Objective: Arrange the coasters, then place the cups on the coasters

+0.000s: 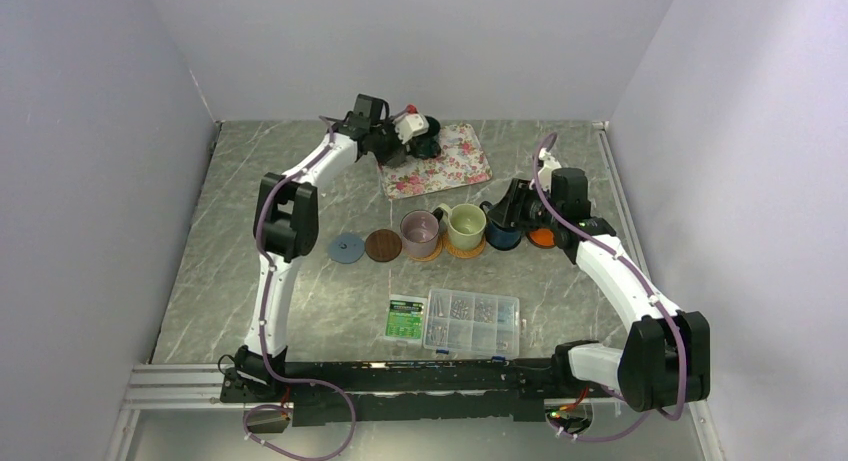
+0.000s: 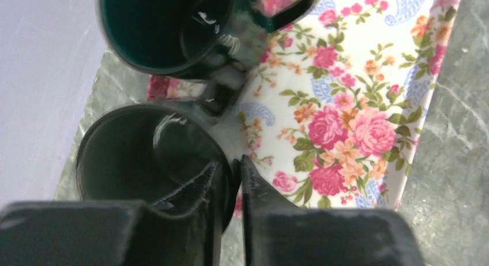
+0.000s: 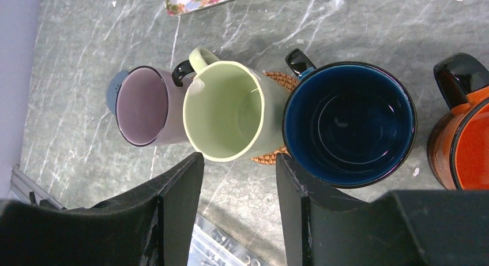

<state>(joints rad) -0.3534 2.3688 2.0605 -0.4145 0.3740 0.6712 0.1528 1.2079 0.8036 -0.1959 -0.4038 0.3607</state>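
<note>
Now the left pincer (image 2: 233,176) pinches the rim of the dark grey-green cup (image 2: 127,156) at the floral tray's (image 2: 369,75) edge. The bare light blue coaster (image 1: 347,248) lies nearer the robot, on that arm's side; the right pincer (image 3: 239,179) hangs spread, empty.

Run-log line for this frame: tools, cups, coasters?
left tool: shut on dark grey-green cup rim, at floral tray | right tool: open, empty, near pale green cup | bare: light blue coaster, dark brown coaster

Grey marbled tabletop (image 1: 300,311), plain pale walls (image 1: 90,181), metal rail (image 1: 170,381) along near edge
</note>
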